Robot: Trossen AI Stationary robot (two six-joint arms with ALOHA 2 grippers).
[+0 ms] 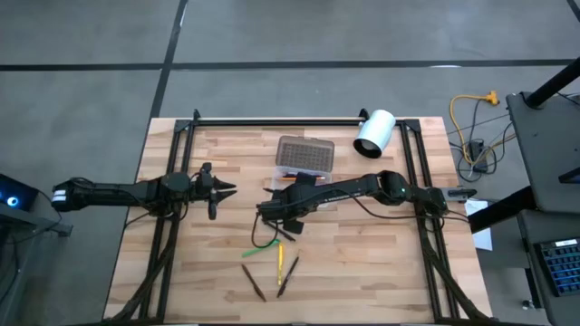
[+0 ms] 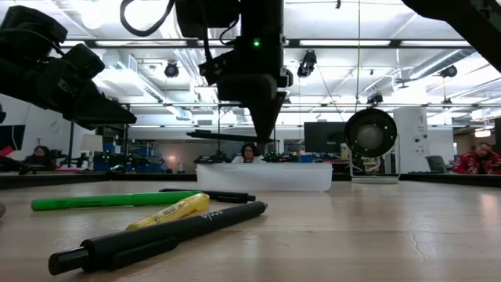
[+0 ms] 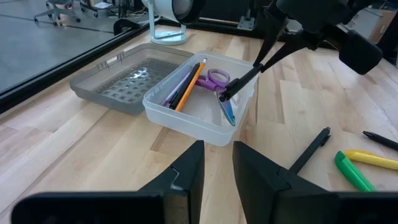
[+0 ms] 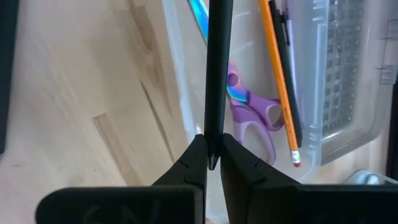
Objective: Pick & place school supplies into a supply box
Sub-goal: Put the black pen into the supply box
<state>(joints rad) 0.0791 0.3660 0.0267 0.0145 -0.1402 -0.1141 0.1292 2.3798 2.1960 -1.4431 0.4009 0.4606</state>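
Your right gripper (image 4: 212,163) fingers pinch a slim dark pen (image 4: 217,68), seemingly lengthwise over the translucent plastic supply box (image 4: 177,74); left fingers parted, empty

Right arm stretched across the table's middle from the right side, right gripper (image 4: 212,163) pinched tight on a thin dark pen (image 4: 217,74), pen pointing forward past the fingertips. Left arm lying level from the left edge toward the centre, left gripper (image 1: 220,189) hanging above the tabletop, fingers (image 3: 186,171) slightly apart, holding nothing
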